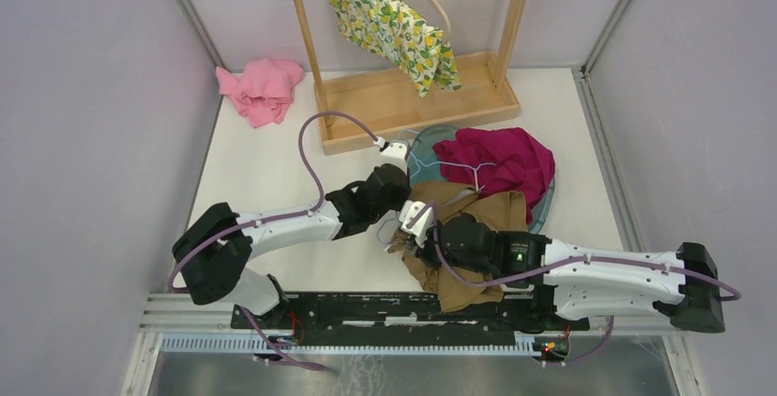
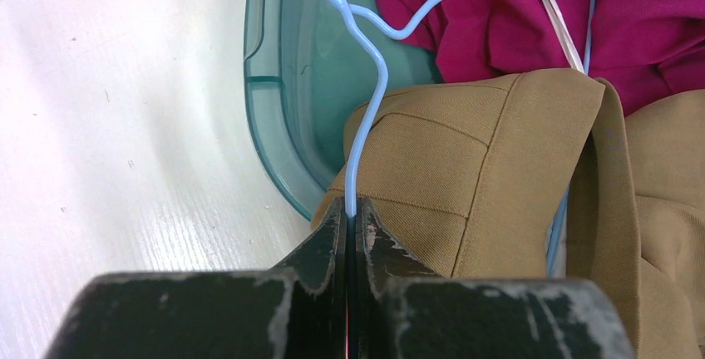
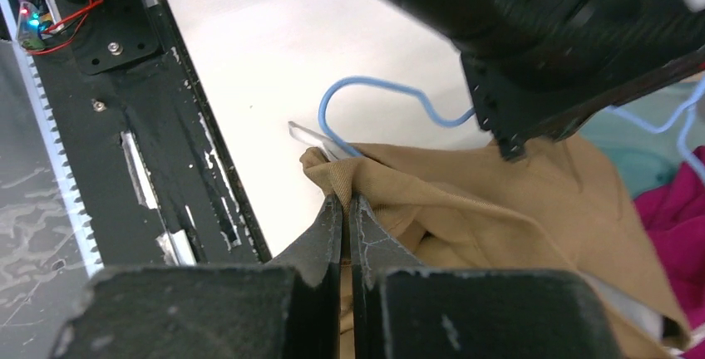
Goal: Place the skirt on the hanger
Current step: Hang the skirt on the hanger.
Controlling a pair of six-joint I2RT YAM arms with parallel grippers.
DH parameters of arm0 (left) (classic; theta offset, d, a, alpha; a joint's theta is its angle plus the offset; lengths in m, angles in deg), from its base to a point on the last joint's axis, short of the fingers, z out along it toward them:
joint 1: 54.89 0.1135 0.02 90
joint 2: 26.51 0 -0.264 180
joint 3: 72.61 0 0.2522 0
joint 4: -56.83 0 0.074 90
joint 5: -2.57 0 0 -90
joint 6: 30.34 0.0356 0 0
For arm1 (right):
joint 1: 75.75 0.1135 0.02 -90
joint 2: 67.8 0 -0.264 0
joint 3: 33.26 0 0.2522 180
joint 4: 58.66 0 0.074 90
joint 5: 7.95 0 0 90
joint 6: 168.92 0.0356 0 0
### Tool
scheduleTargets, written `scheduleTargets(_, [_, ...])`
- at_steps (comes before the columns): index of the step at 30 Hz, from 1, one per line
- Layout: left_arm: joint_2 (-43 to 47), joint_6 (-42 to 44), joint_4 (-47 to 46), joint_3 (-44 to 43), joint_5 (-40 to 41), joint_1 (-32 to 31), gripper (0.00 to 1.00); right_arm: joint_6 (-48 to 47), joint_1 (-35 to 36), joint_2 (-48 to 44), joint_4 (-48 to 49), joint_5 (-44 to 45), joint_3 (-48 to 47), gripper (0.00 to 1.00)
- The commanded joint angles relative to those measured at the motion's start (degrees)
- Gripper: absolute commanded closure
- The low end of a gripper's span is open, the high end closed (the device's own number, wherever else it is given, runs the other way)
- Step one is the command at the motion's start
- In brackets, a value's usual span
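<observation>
A tan skirt (image 1: 476,217) lies crumpled between the two arms, partly over a teal bin (image 2: 278,126). The light blue wire hanger (image 2: 370,101) runs across it, and its far part lies over a magenta garment (image 1: 499,158). My left gripper (image 2: 351,209) is shut on the hanger's wire just above the skirt's waistband (image 2: 465,168). My right gripper (image 3: 346,201) is shut on a bunched edge of the skirt (image 3: 499,201), right beside a clear clip (image 3: 312,136) and the hanger's curved shoulder end. In the top view both grippers (image 1: 403,196) (image 1: 423,222) sit close together.
A wooden rack (image 1: 417,103) stands at the back with a lemon-print cloth (image 1: 389,20) hung on it. A pink cloth (image 1: 261,89) lies at the back left. The black base rail (image 1: 385,309) runs along the near edge. The left arm's wrist (image 3: 565,27) hangs close above my right gripper.
</observation>
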Motion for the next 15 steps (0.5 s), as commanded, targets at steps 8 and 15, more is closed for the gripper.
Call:
scheduleTargets(8, [0.0, -1.5, -2.9, 2.0, -3.8, -2.6, 0.97, 9.8, 2.5, -3.1, 8.7, -0.5, 9.7, 0.95])
scheduleTargets(15, [-0.7, -1.8, -5.0, 3.7, -2.5, -4.3, 0.97, 11.6, 3.6, -4.1, 9.8, 0.3, 12.6, 0.95])
